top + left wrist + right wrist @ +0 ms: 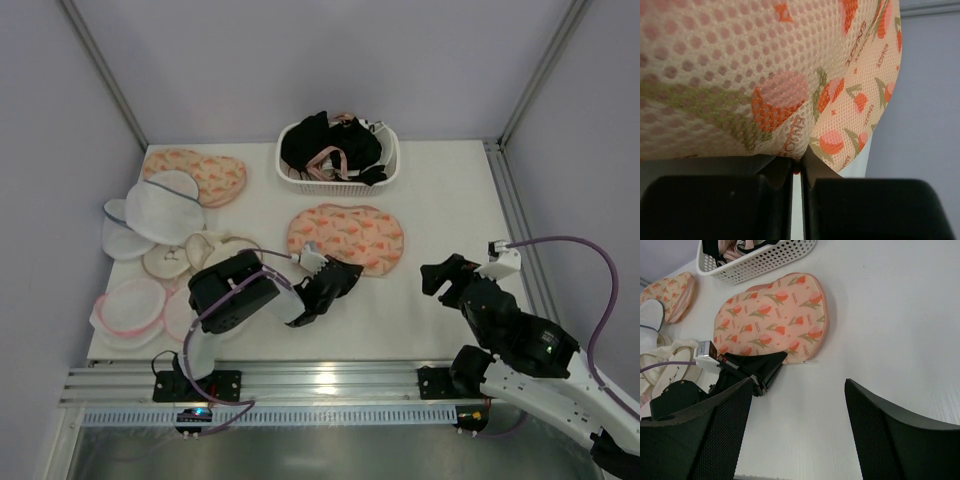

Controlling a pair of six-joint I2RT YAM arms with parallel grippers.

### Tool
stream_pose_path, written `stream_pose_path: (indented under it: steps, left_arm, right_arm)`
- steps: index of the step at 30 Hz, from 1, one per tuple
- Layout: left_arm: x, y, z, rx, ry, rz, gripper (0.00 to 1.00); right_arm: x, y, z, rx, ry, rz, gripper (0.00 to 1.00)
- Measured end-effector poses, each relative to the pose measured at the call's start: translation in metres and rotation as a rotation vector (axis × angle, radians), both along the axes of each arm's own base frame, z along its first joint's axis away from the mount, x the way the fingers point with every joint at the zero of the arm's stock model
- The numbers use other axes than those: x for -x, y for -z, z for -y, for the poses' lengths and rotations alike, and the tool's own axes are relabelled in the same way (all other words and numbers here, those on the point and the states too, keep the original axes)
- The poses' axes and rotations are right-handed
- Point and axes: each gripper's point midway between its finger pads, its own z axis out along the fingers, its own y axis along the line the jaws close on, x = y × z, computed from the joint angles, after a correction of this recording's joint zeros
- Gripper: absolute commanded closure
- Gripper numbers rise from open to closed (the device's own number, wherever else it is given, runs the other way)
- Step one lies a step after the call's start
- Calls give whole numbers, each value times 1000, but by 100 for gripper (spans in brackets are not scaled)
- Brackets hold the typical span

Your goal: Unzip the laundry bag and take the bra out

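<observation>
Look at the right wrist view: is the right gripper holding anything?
No; the right gripper is wide open, only bare table showing between its jaws.

Right of the laundry bag (346, 238), bare table (450, 200) runs to the edge, open for a gripper to pass. The right gripper (440, 277) hangs there, jaws wide. Behind the bag, a white basket (389, 139) narrows the gap. Left of it, a heap of mesh and cream bags (160, 235) crowds the way. At its near-left rim the left gripper (340, 277) blocks access, jaws pinched on that rim.
</observation>
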Motion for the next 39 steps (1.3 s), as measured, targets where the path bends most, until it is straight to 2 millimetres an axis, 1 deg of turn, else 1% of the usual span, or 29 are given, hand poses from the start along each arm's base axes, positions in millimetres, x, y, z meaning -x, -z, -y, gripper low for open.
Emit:
stream_pose_path:
  steps: [4, 7, 9, 11, 13, 17, 19, 20, 22, 24, 28, 30, 35, 36, 39]
  left_arm:
    - [-3, -2, -1, 13, 3, 17, 100]
    - [1, -5, -6, 6, 16, 25, 100]
    - [6, -9, -11, 4, 27, 23, 100]
    - [11, -18, -14, 5, 42, 18, 100]
    - [16, -36, -15, 10, 63, 17, 100]
    - [24, -86, -21, 52, 88, 50, 100]
    - [29, -102, -28, 66, 90, 58, 100]
    - [31, -104, -32, 64, 90, 56, 100]
    - [36, -103, -37, 45, 95, 39, 100]
    - [40, -95, -39, 20, 105, 16, 100]
    - [47, -80, -42, -19, 128, -30, 100]
    - [51, -75, -43, -27, 138, -46, 100]
    - [56, -67, -47, -34, 144, -74, 100]
    - [57, -66, -48, -34, 144, -78, 100]
    - [59, -70, -49, -26, 152, -78, 100]
  right_arm:
    - [1, 9, -4, 18, -22, -24, 23]
    - [3, 12, -9, 26, -55, -34, 23]
    - [3, 15, -16, 36, -95, -43, 23]
    - [4, 22, -28, 52, -152, -64, 23]
    - [6, 33, -39, 73, -204, -94, 23]
    - [12, 64, -59, 122, -304, -155, 23]
    - [15, 72, -64, 133, -338, -167, 23]
    - [16, 73, -67, 133, -353, -169, 23]
    - [16, 74, -77, 123, -384, -168, 23]
    - [16, 77, -89, 124, -415, -176, 23]
    - [20, 90, -112, 155, -479, -198, 23]
    - [21, 96, -119, 169, -494, -210, 23]
    - [16, 109, -128, 191, -489, -237, 25]
    - [15, 112, -128, 200, -484, -247, 29]
    - [13, 121, -128, 220, -461, -267, 31]
